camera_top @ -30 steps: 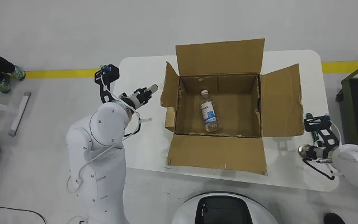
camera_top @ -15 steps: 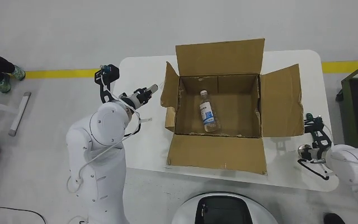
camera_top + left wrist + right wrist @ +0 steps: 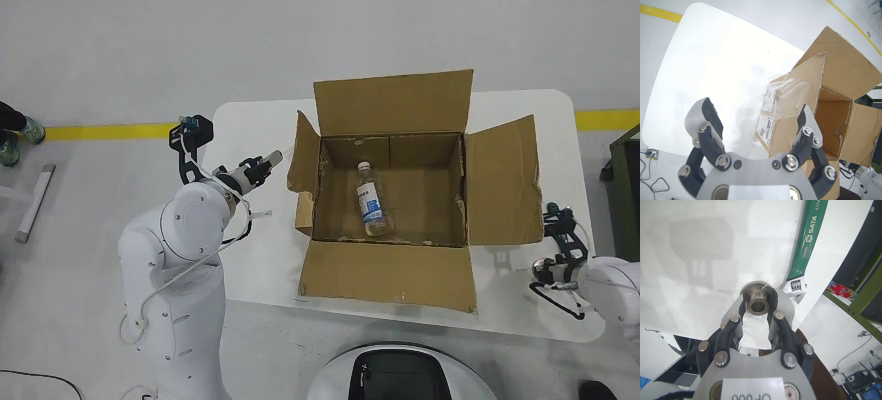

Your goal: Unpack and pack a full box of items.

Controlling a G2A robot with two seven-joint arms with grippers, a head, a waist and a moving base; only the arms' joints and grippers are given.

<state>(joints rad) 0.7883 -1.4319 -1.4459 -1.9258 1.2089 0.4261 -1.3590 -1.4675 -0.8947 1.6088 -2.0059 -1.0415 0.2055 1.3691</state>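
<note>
The small flanged steel bushing (image 3: pixel 756 301), between the right jaws' closing tips, could slip free and roll off the white bench (image 3: pixel 668 285); left jaws gape wide, empty.

A bottle (image 3: pixel 371 200), seemingly clear, lies inside the open box (image 3: pixel 428 195).

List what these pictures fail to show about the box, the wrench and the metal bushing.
- Cardboard box floor: left wrist view, its near wall and flap cover most of it.
- Wrench: right wrist view, handle end cut off by the picture's edge, head partly behind the right claw.
- Metal bushing: right wrist view, underside cannot be seen.
- Bottle label: top view, too small to read.
</note>
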